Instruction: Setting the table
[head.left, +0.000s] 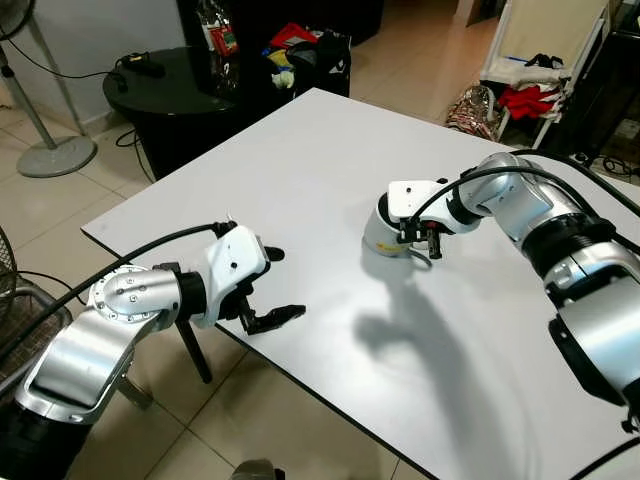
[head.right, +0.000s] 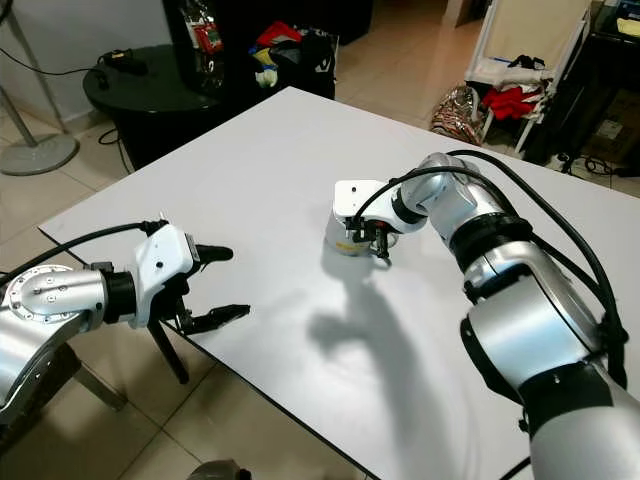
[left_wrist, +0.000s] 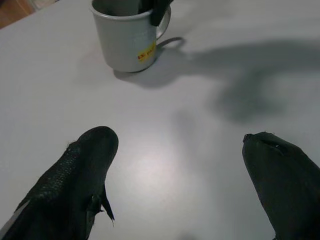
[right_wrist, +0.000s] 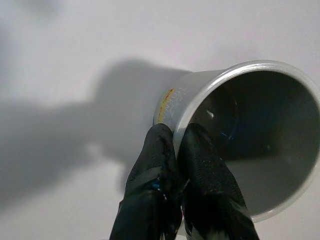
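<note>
Nearest on the left, the left end effector hangs over the near edge of the white table, its black fingers spread wide with nothing between them. Farther right, a grey mug with a small yellow label stands upright on the table. The right end effector pinches the mug's rim, one finger outside, one inside. Its handle is visible.
</note>
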